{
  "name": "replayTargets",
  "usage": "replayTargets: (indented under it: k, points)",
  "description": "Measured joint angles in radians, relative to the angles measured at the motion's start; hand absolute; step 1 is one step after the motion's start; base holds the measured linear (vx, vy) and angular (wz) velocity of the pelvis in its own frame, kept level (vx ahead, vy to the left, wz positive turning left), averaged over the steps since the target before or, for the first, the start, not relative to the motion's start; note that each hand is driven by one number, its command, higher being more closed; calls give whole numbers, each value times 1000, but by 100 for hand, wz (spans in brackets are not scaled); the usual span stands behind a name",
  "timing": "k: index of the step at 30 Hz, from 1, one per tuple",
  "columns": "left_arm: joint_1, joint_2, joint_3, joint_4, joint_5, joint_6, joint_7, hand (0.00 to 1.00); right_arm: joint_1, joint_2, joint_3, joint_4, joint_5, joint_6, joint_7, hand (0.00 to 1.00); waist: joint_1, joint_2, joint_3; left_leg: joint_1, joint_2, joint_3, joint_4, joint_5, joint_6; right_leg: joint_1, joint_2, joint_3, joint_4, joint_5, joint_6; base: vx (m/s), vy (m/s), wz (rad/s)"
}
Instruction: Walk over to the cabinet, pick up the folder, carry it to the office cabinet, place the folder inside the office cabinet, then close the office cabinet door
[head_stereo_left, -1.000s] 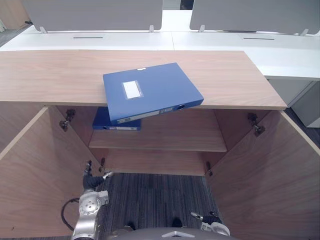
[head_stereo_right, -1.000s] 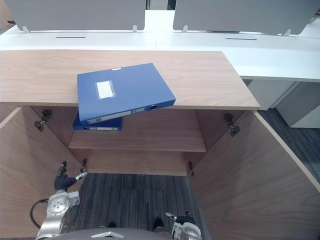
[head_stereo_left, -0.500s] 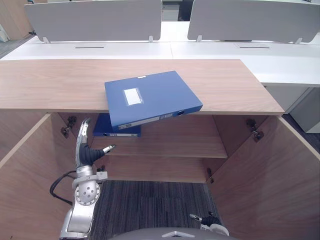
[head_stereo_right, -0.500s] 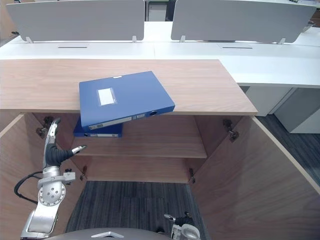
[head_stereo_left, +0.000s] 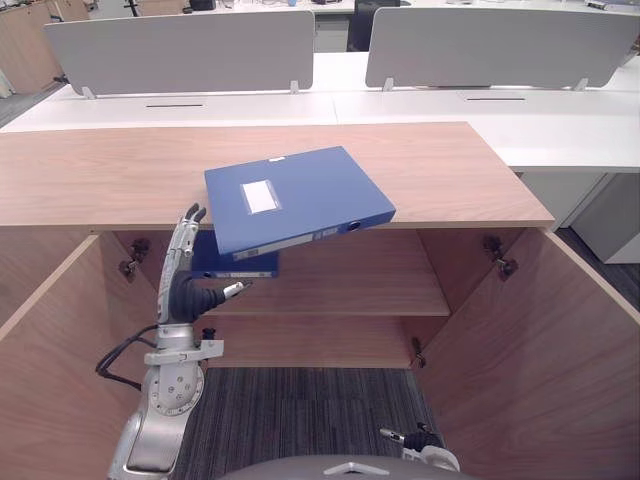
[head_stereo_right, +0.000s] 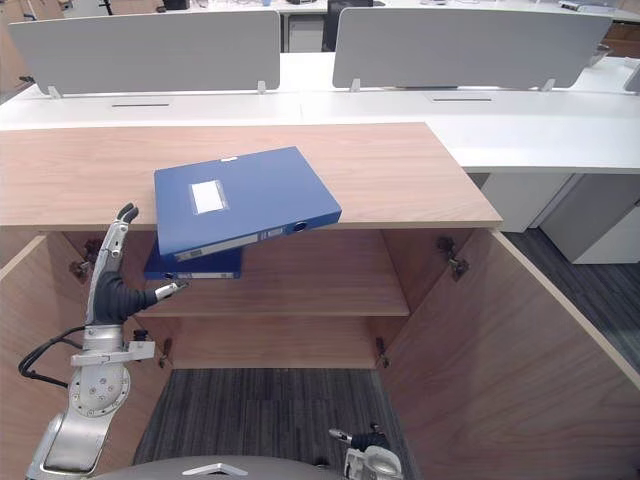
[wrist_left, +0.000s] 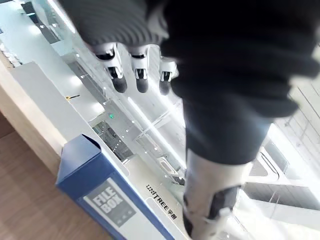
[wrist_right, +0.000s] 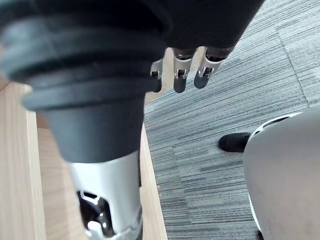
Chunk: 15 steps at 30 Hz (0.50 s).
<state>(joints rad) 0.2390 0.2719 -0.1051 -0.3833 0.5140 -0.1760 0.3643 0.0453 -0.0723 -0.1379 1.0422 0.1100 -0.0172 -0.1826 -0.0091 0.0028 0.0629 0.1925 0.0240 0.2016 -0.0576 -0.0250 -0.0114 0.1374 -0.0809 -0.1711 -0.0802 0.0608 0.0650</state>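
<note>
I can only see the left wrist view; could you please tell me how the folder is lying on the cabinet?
Observer: The folder lies flat and skewed on the cabinet top, with its near edge overhanging the front.
Operator: Thank you. Is anything inside the cabinet below it?
Observer: Yes, a second blue folder lies on the shelf, at its left end, just under the overhang.
</note>
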Motion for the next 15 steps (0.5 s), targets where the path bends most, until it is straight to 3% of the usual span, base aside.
replayTargets:
  k: [8,15]
  points:
    - [-81,28,-96,16,200,37,4,0,-1,-20,17,6,0,0,0,0,-7,0,-1,0,-3,-3,0,0,0,0,-2,-1,0,0,0,0,0,0]
    - [-159,30,-144,102,339,83,6,0,-1,-20,17,6,0,1,1,0,-33,3,-7,0,-4,-3,-2,0,0,-2,-2,1,-6,1,0,0,0,0]
